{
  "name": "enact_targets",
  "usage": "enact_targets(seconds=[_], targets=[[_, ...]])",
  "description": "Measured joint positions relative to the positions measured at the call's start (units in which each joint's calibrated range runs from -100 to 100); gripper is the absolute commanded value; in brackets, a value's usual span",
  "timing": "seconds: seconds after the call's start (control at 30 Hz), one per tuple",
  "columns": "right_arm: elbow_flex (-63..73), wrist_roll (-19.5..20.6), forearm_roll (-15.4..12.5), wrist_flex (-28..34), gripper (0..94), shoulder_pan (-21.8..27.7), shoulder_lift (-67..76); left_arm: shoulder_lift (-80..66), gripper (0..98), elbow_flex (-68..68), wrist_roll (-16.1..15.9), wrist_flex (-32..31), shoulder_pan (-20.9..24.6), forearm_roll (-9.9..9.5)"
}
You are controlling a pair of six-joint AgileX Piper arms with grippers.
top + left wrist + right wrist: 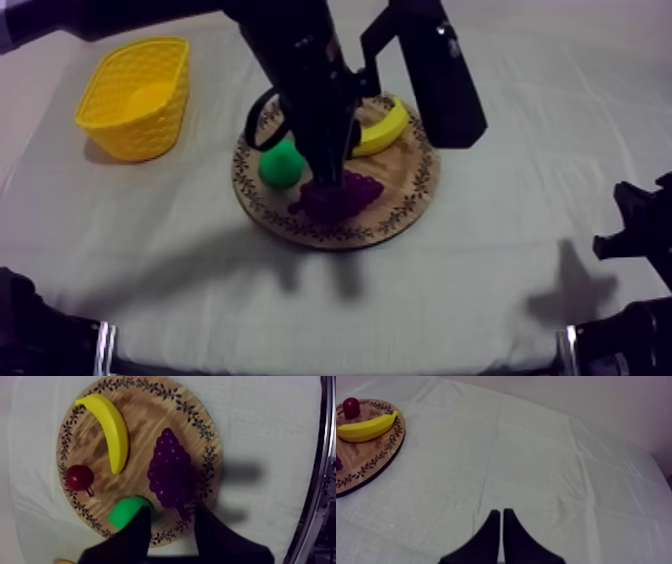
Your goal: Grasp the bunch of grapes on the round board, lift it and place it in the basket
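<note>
Though creased, pale cloth (520, 130) under board (418, 190).

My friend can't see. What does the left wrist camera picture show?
The left claw hangs open over the narrow end of a purple bunch of grapes on a round wooden board. A banana, a small red fruit and a green pear lie on the board too.

Black boxy arms (310, 70), 2 tapered black fingers (132, 533)
</note>
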State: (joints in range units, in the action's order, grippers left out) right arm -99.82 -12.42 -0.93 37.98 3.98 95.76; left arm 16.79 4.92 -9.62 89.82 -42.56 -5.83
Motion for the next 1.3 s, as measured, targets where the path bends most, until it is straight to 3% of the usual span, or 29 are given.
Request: enact_targets(seconds=[0.6,1.3], targets=[[0.0,0.0,0.0,0.0,0.3,0.0,0.0,3.6,75.5,0.6,1.8,0.1,-0.4,-0.11],[0.0,0.0,0.0,0.0,0.3,0.0,0.0,16.2,79.0,1.0,0.4,-5.9,1.2,0.33]])
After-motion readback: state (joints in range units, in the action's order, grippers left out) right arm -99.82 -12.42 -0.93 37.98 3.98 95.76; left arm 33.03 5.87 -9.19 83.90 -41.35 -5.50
